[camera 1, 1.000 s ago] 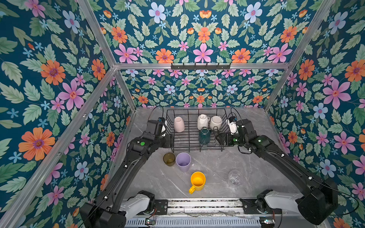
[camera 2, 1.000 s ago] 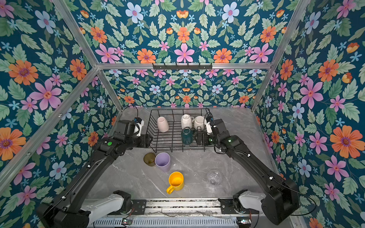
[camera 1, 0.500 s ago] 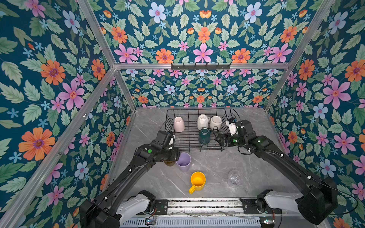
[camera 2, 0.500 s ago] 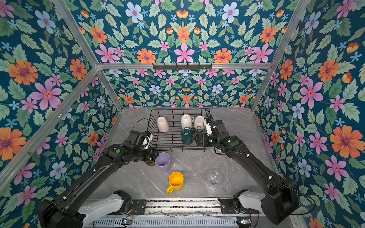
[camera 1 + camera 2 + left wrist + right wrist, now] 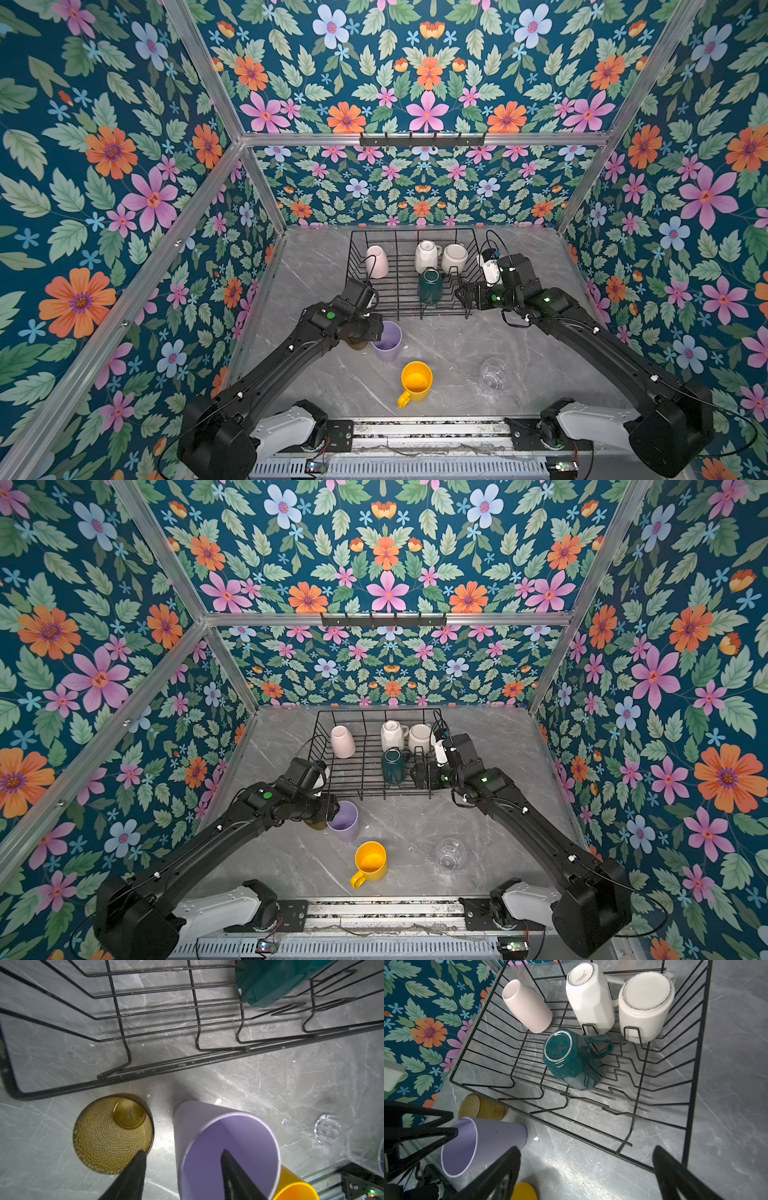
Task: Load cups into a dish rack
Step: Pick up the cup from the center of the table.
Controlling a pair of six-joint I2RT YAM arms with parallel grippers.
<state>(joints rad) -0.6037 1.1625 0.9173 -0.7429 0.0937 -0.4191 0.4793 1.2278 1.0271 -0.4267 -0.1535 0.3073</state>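
lilac tumbler (image 5: 239,1136) stands upright on the counter (image 5: 291,1076) by the dish rack (image 5: 399,286) — left jaws spread astride its wall, one finger (image 5: 234,1176) inside, not yet pinching; right jaws gape wide, farther off.

We saw a staged robot test booth: floral-printed walls (image 5: 124,174) on aluminium framing (image 5: 415,139) enclosed a grey marble-patterned desk (image 5: 457,353).
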